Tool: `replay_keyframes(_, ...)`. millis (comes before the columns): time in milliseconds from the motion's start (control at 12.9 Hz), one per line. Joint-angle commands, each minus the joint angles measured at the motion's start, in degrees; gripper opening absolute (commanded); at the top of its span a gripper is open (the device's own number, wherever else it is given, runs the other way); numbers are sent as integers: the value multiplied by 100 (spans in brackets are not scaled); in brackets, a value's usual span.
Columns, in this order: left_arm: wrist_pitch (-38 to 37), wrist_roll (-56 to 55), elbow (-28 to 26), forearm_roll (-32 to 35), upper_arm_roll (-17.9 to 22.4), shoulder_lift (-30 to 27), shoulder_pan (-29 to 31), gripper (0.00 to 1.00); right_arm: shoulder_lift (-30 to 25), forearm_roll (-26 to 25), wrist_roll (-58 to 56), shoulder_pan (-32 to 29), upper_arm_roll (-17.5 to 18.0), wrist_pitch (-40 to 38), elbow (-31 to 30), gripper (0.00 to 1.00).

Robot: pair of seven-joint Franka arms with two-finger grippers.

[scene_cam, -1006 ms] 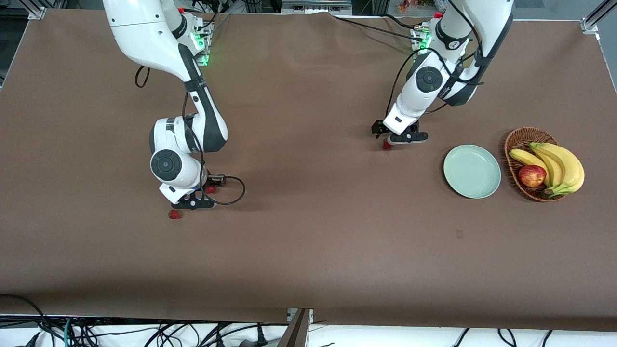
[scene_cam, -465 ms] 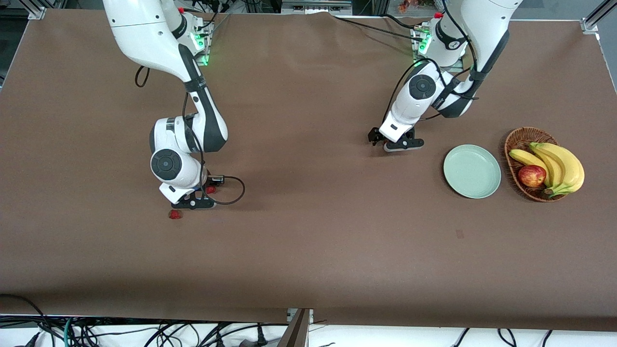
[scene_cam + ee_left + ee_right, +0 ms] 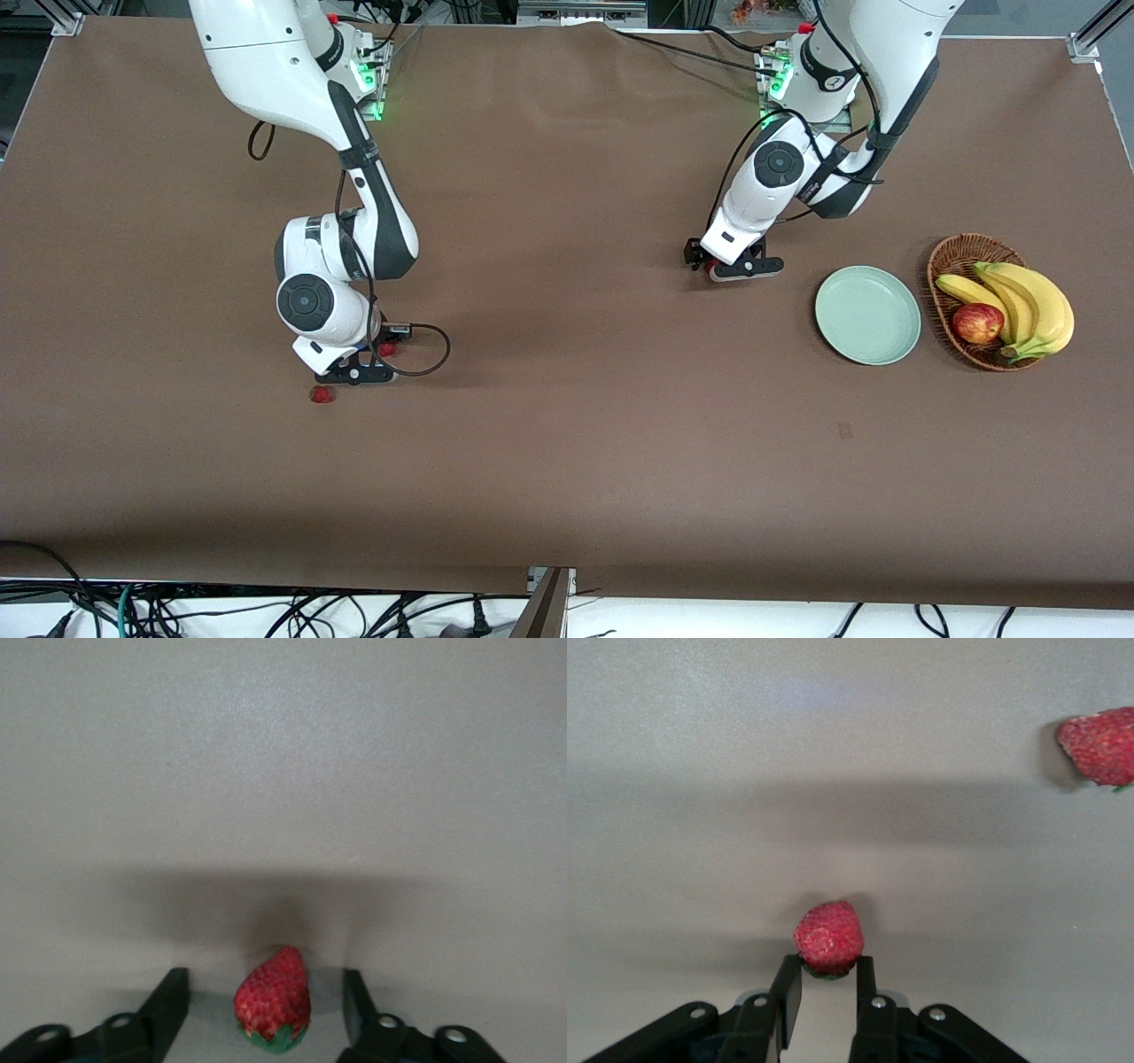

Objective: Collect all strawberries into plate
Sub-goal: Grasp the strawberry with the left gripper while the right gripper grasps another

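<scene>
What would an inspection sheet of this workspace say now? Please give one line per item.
Surface: brown table, one small dark mark.
Job's things: plate holds nothing; first strawberry is pinched by the right gripper; second strawberry lies free on the table close by; third strawberry sits on the table between the fingers of the left gripper.
Clutter: basket with bananas and apple, beside the plate.
Grippers: right gripper shut on first strawberry; left gripper open, low around third strawberry.
Cables: black cable loops on the table by the right gripper.
Surroundings: cable bundle below the table edge.
</scene>
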Motion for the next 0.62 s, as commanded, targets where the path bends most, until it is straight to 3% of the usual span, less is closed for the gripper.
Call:
replay_keyframes(0, -270, -130, 69, 181, -15, -45, 14, 36, -102, -12, -103, -12, 3, 76, -122, 29)
replay_keyframes(155, -419, -130, 77, 181, -15, -115, 14, 21, -76, -12, -147, -12, 3, 84, -131, 30)
replay_keyframes(310, -813, -112, 409, 181, -7, -124, 23, 16, -23, -12, -147, -30, 3, 163, -131, 30)
replay_keyframes(542, -2533, 202, 1646, -2, 64, -194, 119, 16, 30, 6, -243, -65, 20, 295, -158, 36)
